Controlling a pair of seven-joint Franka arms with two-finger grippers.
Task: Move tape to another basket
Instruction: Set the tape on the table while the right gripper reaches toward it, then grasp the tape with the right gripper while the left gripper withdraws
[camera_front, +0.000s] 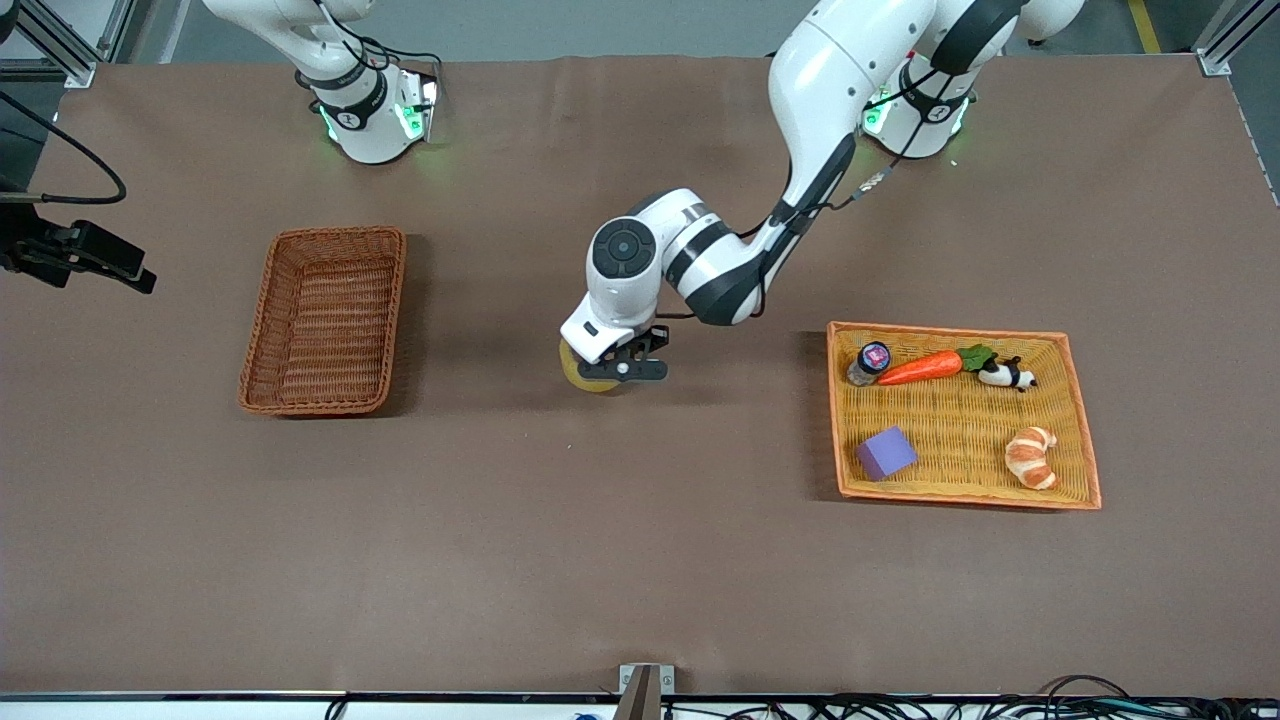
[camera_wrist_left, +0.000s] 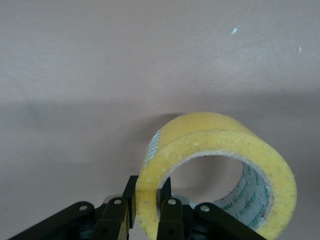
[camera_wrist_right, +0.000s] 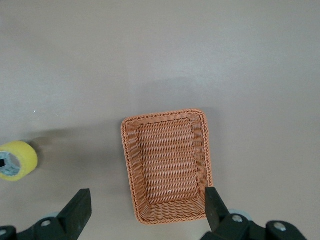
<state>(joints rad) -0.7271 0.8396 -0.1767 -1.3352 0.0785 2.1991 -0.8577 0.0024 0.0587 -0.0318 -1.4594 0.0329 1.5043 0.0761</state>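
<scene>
The tape (camera_front: 578, 370), a yellowish roll with a grey-lined hole, is in my left gripper (camera_front: 612, 370), low over the bare table between the two baskets. In the left wrist view the fingers (camera_wrist_left: 131, 189) pinch the wall of the tape (camera_wrist_left: 215, 137), one outside and one inside the hole. The reddish-brown basket (camera_front: 330, 233) lies empty toward the right arm's end. My right gripper (camera_wrist_right: 145, 200) is open and empty high over the basket (camera_wrist_right: 129, 165). The tape (camera_wrist_right: 19, 159) shows there too.
A flat orange-yellow woven tray (camera_front: 950, 329) toward the left arm's end holds a carrot (camera_front: 925, 367), a purple block (camera_front: 886, 452), a croissant (camera_front: 1032, 457), a small jar (camera_front: 870, 362) and a panda toy (camera_front: 1008, 374).
</scene>
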